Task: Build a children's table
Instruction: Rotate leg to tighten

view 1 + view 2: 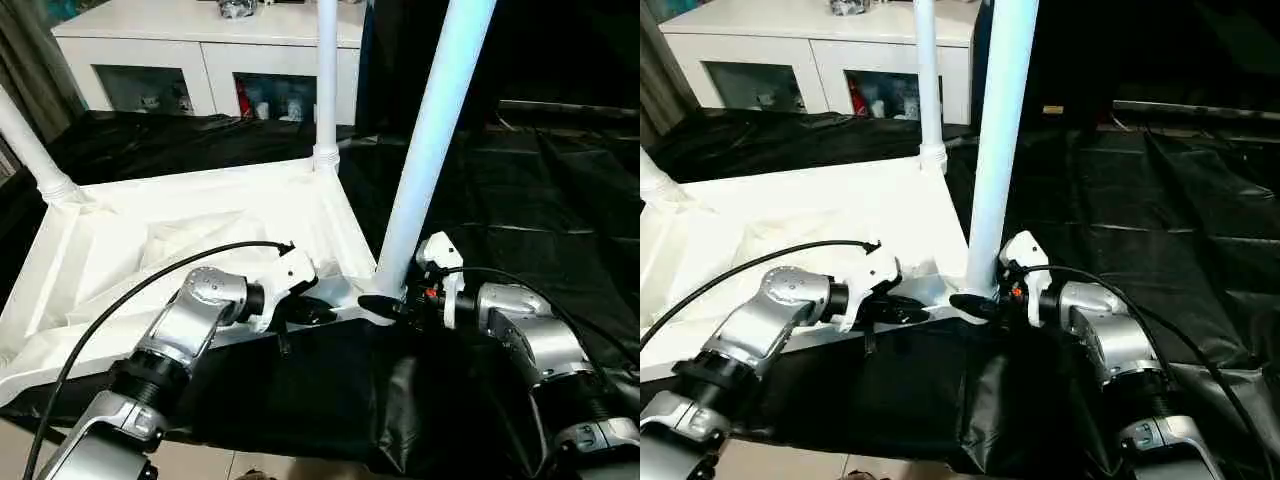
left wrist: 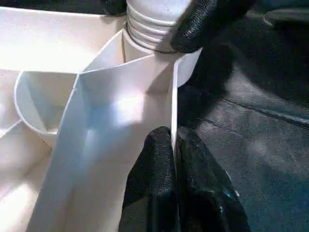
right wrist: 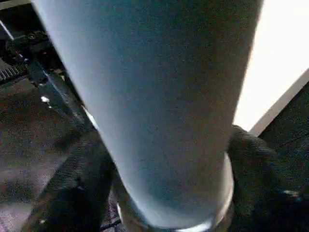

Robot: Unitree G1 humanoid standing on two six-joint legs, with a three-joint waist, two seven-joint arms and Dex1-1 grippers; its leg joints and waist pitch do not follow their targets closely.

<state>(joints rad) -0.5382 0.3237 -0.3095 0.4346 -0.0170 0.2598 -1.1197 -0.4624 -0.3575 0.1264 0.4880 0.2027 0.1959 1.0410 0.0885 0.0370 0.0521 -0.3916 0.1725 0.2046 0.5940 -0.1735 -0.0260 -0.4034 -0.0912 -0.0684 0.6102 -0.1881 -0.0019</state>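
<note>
The children's table lay upside down on the black-draped work table [image 1: 560,190], its white tabletop [image 1: 150,240] showing the ribbed underside. Three white legs stood up from its corners: one at the far corner [image 1: 327,70], one at the left corner [image 1: 25,140], and one at the near right corner [image 1: 435,130], just in front of us. Our left gripper [image 2: 173,145] was pinched shut on the thin rim of the tabletop, beside that near leg's socket; in the left wrist view its two black fingers [image 2: 154,183] pressed together with the white edge between them. Our right gripper [image 1: 385,303] sat at the foot of the near leg, a black finger [image 3: 72,193] on each side of the tube, the jaws standing fairly wide around it; we could not tell whether the pads actually pressed the leg or merely flanked it. The ribbed collar [image 2: 149,34] of the leg sat in the corner socket. A white cabinet [image 1: 210,50] with glass doors stood beyond the work table, small objects behind its panes. We could read no brand, label or writing on any of these things.
</note>
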